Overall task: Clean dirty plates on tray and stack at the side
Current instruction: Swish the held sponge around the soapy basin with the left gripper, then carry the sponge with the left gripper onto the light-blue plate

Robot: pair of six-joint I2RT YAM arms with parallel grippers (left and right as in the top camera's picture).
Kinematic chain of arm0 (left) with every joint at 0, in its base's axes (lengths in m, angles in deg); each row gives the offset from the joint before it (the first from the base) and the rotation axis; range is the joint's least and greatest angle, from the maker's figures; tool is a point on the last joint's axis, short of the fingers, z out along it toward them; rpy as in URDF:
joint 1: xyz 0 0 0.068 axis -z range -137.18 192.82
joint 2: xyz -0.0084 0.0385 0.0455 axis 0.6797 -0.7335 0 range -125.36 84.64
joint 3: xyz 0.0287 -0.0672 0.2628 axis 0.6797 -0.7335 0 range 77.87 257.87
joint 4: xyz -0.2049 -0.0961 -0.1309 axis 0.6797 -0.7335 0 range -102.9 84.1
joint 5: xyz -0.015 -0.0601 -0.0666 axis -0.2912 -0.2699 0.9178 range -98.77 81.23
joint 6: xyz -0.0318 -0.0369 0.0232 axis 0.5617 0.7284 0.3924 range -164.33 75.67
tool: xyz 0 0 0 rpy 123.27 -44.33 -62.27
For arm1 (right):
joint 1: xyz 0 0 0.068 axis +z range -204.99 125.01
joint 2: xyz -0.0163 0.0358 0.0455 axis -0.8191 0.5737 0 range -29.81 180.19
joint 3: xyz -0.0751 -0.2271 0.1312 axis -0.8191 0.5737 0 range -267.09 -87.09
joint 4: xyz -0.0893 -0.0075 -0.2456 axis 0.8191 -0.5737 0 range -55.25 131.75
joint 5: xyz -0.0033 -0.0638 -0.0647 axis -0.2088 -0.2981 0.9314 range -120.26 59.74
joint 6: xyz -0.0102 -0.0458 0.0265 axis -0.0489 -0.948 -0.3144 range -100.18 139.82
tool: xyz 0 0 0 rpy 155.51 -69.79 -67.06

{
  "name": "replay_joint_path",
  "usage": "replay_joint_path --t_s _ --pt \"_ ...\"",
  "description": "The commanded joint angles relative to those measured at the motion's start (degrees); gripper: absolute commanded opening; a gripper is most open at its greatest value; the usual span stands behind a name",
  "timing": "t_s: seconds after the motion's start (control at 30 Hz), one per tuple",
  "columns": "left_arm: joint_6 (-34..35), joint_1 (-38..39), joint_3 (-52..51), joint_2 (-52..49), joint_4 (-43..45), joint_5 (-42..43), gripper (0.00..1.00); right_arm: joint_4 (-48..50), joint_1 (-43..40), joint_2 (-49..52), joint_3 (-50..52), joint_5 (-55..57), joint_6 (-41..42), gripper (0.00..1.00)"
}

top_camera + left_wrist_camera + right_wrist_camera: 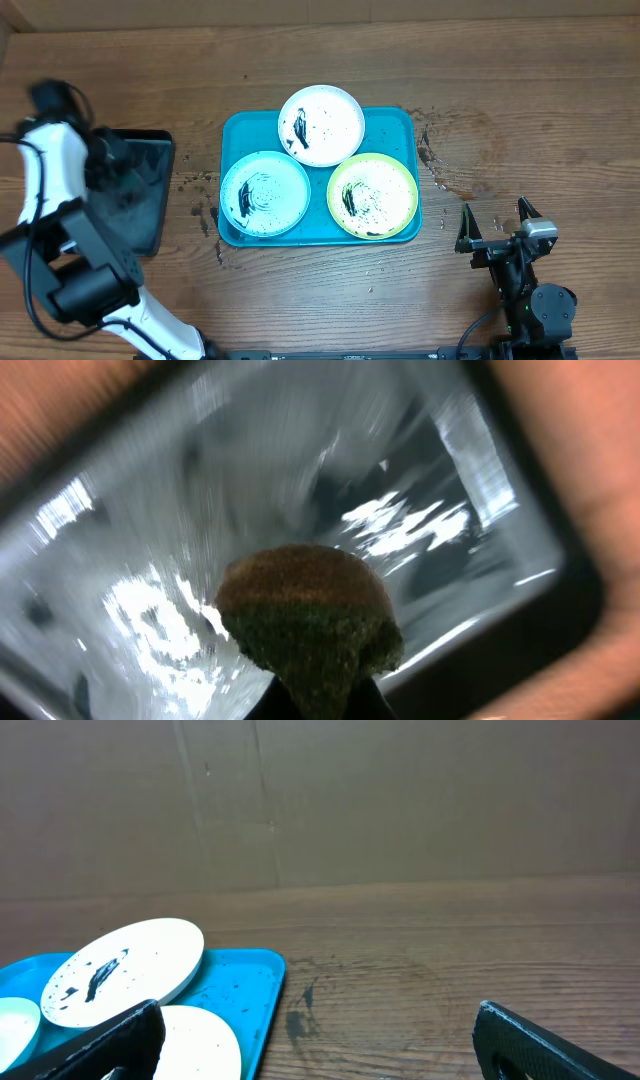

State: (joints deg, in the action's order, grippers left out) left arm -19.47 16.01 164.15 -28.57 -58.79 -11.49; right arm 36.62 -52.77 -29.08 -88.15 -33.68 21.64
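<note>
The turquoise tray [232, 135] sits mid-table with three smeared plates on it: white-rimmed [321, 125] at the back, light blue [265, 193] front left, yellow-green [372, 196] front right. My left gripper [115, 168] is over the black tray [145, 215] at the left, shut on a brown and green sponge [310, 615] above the tray's shiny wet bottom [150, 560]. My right gripper [497, 232] is open and empty, raised over the table to the right of the turquoise tray. The right wrist view shows its spread fingers [320, 1055], the tray corner [245, 985] and the white plate [120, 970].
Dark specks and a stain [440, 165] lie on the wood around the turquoise tray. A cardboard wall [320, 800] stands behind the table. The left wrist view is motion-blurred.
</note>
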Motion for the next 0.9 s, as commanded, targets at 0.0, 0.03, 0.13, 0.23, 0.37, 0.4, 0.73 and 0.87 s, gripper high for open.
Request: replay_joint_path --t_s 0.0,0.03,0.13,0.23,0.37,0.4,0.73,0.87 --pt "-1.1 -0.2 0.0 -0.3 -0.4 -6.8 0.04 0.5 -0.4 -0.5 0.6 0.6 -0.2 1.0" --pt "-1.1 -0.5 3.7 0.6 -3.3 -8.3 0.04 0.5 -0.4 -0.5 0.6 0.6 -0.2 1.0" --pt "-0.9 -0.9 11.1 1.9 -8.7 -7.8 0.04 0.5 -0.4 -0.5 0.6 0.6 -0.2 1.0" --pt "-0.4 -0.7 15.8 2.7 -11.3 -5.1 0.04 0.5 -0.4 -0.5 0.6 0.6 -0.2 1.0" --pt "-0.4 0.4 12.2 1.7 -10.0 -9.6 0.04 0.5 -0.4 -0.5 0.6 0.6 -0.2 1.0" --pt "-0.5 0.5 9.8 1.0 -8.5 -9.2 0.04 0.5 -0.4 -0.5 0.6 0.6 -0.2 1.0" --pt "-1.5 0.2 8.5 -1.2 -10.6 -6.5 0.04 0.5 -0.4 -0.5 0.6 0.6 -0.2 1.0" --pt "-1.5 0.2 21.4 0.2 -19.6 -2.3 0.04 0.5 -0.4 -0.5 0.6 0.6 -0.2 1.0"
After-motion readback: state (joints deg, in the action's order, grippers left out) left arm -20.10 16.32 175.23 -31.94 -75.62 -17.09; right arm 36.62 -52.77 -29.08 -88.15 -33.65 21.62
